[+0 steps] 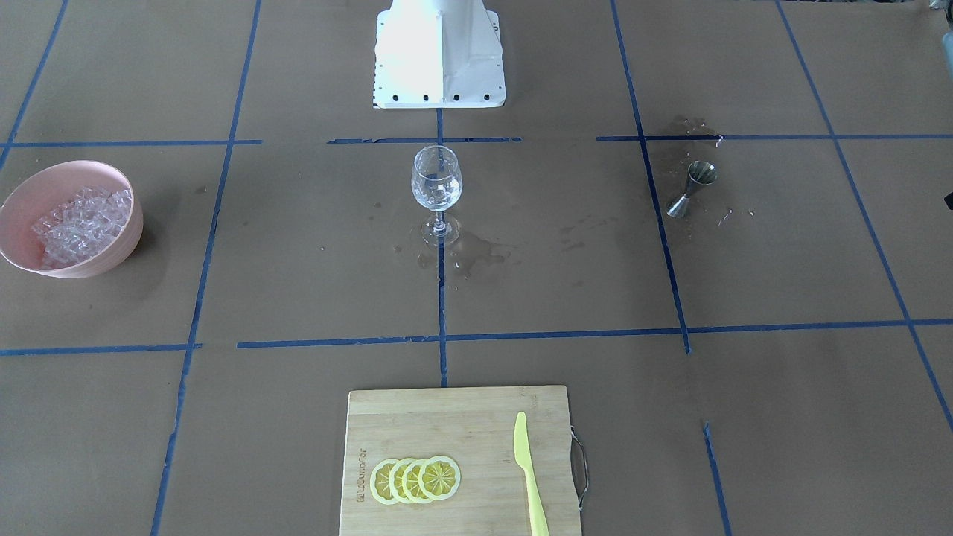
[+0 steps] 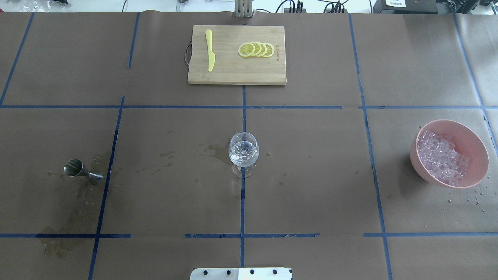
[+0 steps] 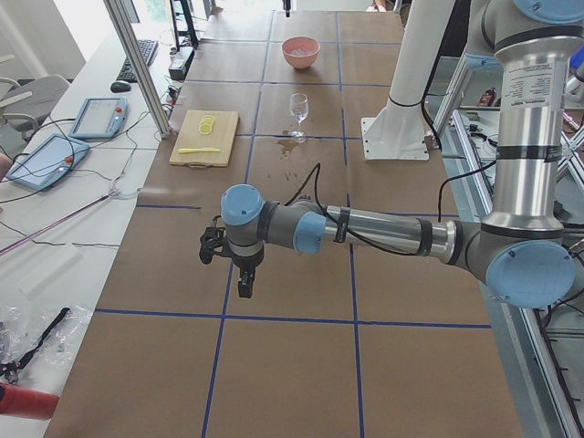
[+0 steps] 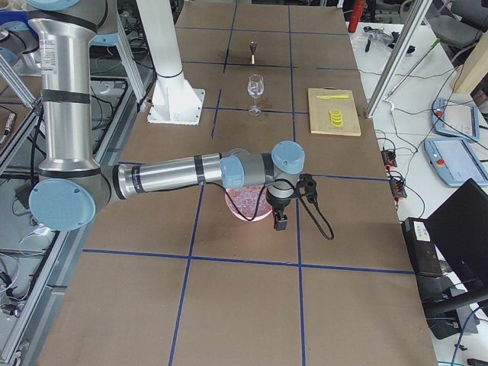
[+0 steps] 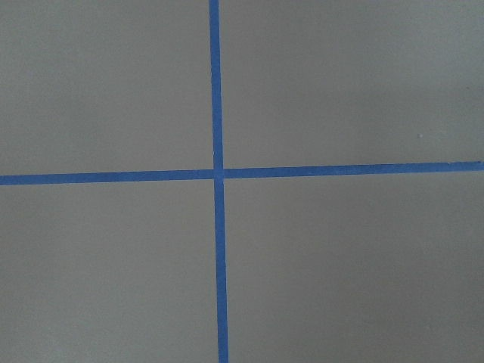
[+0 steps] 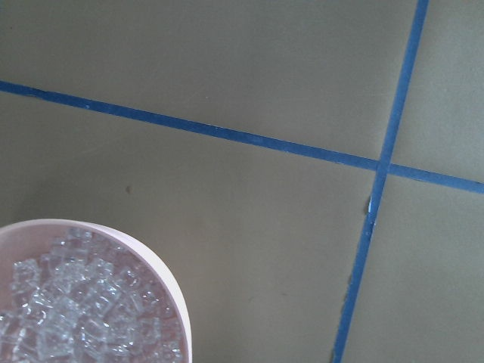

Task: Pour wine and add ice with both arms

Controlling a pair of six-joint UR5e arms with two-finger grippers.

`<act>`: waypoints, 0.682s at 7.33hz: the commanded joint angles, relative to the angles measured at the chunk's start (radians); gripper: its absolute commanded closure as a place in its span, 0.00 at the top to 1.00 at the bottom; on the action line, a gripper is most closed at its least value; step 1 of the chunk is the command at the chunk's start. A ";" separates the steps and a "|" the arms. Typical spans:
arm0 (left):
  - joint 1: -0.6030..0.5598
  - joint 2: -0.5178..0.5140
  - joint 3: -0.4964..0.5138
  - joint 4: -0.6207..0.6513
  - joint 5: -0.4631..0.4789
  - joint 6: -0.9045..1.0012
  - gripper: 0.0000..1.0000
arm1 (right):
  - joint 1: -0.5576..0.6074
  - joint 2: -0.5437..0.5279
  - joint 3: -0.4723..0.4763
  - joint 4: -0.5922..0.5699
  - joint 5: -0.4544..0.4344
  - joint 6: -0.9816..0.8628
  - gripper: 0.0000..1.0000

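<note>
Simply glassy, glittering ice [image 2: 442,158]; pink bowl [image 2: 474,140]

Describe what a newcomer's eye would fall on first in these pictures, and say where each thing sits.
The clear wine glass stands alone at the centre of the table, on a blue tape line, with wet stains around its foot. On the robot's right, a pink bowl holds a glittering heap of ice; at the far edge, lemon slices lie on a wooden board.
</note>
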 commanded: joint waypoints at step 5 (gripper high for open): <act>-0.006 0.002 -0.001 -0.002 0.003 0.003 1.00 | 0.060 0.026 -0.111 0.009 -0.003 -0.061 1.00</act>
